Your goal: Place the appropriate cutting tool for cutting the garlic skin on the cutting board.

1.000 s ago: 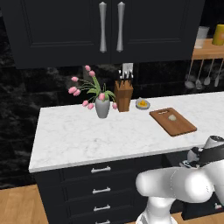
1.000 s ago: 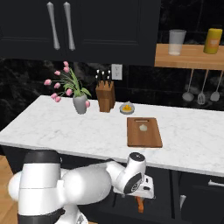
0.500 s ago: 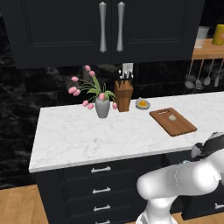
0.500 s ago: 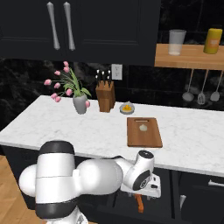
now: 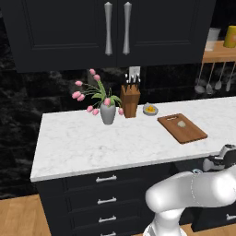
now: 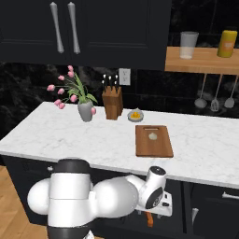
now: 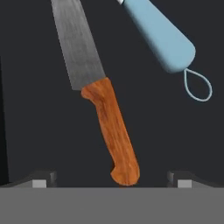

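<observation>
Pincer low in front of the bench, lined up on the knife handle but not yet gripping.

In the hand view I see the pincer [image 7: 111, 180] with its tips spread wide, one on each side of the butt of the cutting tool [image 7: 100, 94], which lies on a dark surface, probably a drawer below the bench front, though the base views are too murky there for me to be sure. The tips touch nothing. The handle runs at a slant between them, so if I close here I risk catching only the rounded end and having it pivot or slip out. The teal-handled utensil [image 7: 162, 33] lies just beside the blade; a sloppy lift could drag it along. The cutting board [image 6: 153, 140] sits up on the bench [image 6: 60, 135] with the garlic [image 6: 152, 135] on its far half, so I must set the blade down clear of it.
</observation>
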Motion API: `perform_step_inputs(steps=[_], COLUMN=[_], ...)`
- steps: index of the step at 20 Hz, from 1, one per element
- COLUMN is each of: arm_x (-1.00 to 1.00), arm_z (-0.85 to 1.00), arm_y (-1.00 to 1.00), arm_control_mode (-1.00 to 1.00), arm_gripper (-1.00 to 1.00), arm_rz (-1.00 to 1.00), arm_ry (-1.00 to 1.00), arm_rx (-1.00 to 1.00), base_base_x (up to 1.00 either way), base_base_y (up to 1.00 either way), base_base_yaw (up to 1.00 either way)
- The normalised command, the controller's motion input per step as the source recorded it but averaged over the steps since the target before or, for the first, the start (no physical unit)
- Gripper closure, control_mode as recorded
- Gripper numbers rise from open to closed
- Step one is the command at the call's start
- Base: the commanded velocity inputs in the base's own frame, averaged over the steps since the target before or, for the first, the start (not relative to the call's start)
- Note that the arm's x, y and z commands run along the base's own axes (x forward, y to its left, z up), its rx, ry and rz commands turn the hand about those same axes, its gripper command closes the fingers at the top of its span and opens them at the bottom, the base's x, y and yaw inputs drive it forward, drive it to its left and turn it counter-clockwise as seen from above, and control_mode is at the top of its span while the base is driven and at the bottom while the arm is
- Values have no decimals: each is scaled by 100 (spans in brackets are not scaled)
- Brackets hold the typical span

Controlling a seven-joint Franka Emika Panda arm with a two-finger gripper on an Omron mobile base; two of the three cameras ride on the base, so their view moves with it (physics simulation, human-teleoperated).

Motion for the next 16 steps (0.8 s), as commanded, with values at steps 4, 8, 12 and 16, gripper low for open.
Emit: perform_step_inputs(steps=[4, 8, 12, 16], arm_x=[-3, 0, 0, 0], arm_z=[-37, -14, -15, -20], arm_y=[0, 0, 0, 0], arm_control_mode=[-100, -100, -100, -100], arm_gripper=[-100, -100, -100, -100], arm_rz=[-1, 0, 0, 0], arm_ry=[0, 0, 0, 0], arm_rx=[0, 0, 0, 0], base_base_x=[0, 0, 0, 0], base_base_y=[0, 0, 0, 0], base_base_yaw=[0, 0, 0, 0])
